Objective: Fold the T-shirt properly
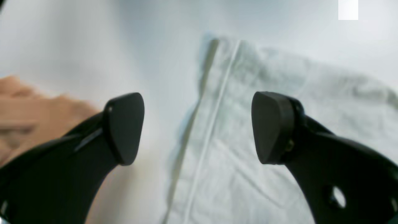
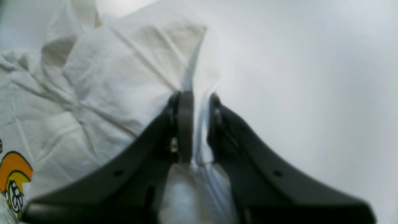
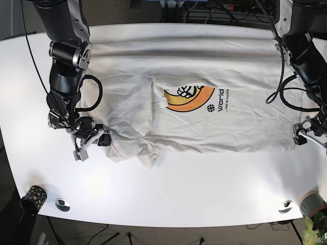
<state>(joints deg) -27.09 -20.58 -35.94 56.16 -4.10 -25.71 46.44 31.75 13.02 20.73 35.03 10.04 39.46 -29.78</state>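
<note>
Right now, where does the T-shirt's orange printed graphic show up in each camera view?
Left wrist: not in view; plain white T-shirt fabric and a hem seam.
Right wrist: orange graphic at the lower left edge, partly cut off.
Base: orange graphic at the shirt's centre, beside the "World" text.
Shared landmark: the white table under the shirt.

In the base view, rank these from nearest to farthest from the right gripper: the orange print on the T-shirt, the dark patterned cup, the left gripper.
1. Dark patterned cup: at the near table edge, just below the right gripper.
2. Orange print: mid-table, on the T-shirt chest.
3. Left gripper: at the opposite side of the table, by the shirt's hem.
</note>
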